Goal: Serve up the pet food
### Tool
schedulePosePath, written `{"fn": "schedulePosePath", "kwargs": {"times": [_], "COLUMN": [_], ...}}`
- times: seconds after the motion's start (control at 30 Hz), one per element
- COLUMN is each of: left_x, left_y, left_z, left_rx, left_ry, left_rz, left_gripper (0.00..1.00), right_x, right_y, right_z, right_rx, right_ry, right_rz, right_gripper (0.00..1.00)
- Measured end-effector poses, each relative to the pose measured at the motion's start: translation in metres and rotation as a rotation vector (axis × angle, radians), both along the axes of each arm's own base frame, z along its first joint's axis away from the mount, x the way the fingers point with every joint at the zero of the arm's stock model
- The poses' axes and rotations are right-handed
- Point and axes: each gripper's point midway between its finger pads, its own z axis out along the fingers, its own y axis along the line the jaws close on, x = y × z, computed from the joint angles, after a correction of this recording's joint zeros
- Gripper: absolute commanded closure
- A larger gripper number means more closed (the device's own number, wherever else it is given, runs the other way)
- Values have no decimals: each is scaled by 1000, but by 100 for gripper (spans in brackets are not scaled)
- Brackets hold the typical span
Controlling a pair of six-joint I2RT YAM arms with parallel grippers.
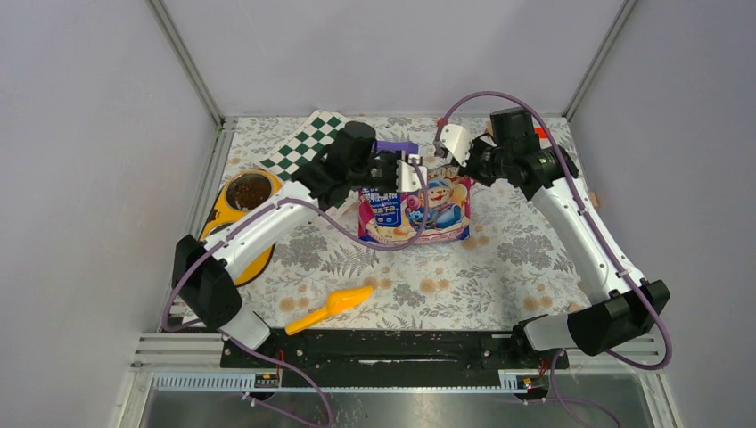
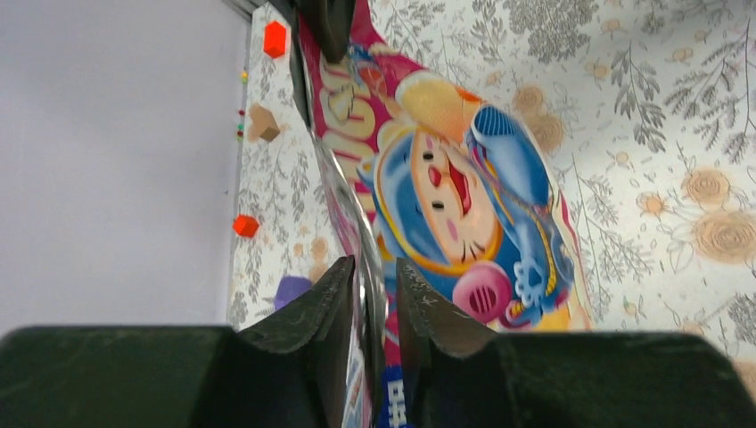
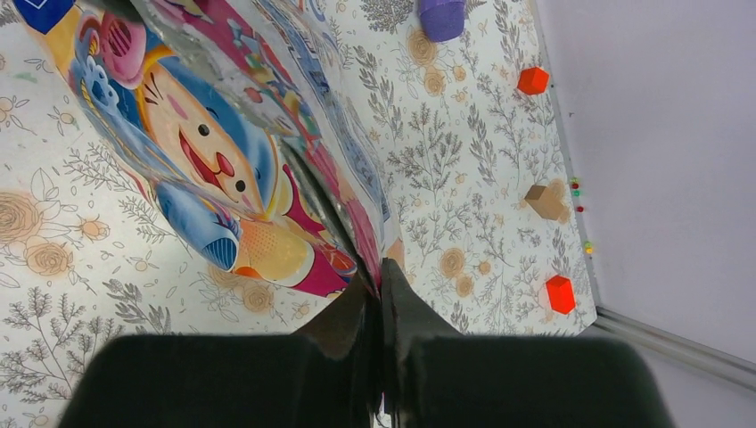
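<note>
Plain, pale lilac-grey walls (image 1: 383,45) close in the bench (image 1: 499,267) on three sides, meeting at aluminium corner posts (image 1: 185,61). A white cloth printed with grey leaves and tan flowers covers the bench. A black rail (image 1: 383,343) lines its near edge. The light is soft and even.

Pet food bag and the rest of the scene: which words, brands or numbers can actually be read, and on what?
Nothing can be quoted with confidence.
Pet food bag, blue panel, top view: white Chinese characters, too small to read.
Same bag, left wrist view: large pale letters, skewed and partly covered, unreadable.
Same bag, right wrist view: fine print, blurred.
No other text shows.
</note>
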Motion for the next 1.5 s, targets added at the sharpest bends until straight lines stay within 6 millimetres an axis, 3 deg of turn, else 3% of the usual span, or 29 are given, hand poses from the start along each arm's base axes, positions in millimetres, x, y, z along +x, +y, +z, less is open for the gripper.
{"fn": "schedulePosePath", "kwargs": {"times": [0.5,0.57,0.63,0.67,0.7,1.5], "left_x": [10,13,16,17,19,24], "left_y": [-60,-67,-72,-73,-72,-53], "left_z": [10,10,11,11,11,9], "left_rx": [-58,-65,-71,-72,-74,92], "left_ry": [-152,-173,-195,-202,-211,-330], "left_rz": [53,78,106,116,128,122], "left_gripper": [78,81,91,99,100,100], "right_x": [-4,-4,-4,-4,-3,1], "right_y": [-1,-1,-2,-2,-2,-4], "right_z": [-1,-1,-1,-1,-1,-1], "right_rx": [94,107,113,116,117,248], "right_ry": [5,0,0,0,0,-33], "right_rz": [-35,-40,-45,-48,-51,-257], "right_gripper": [100,100,100,100,100,100]}}
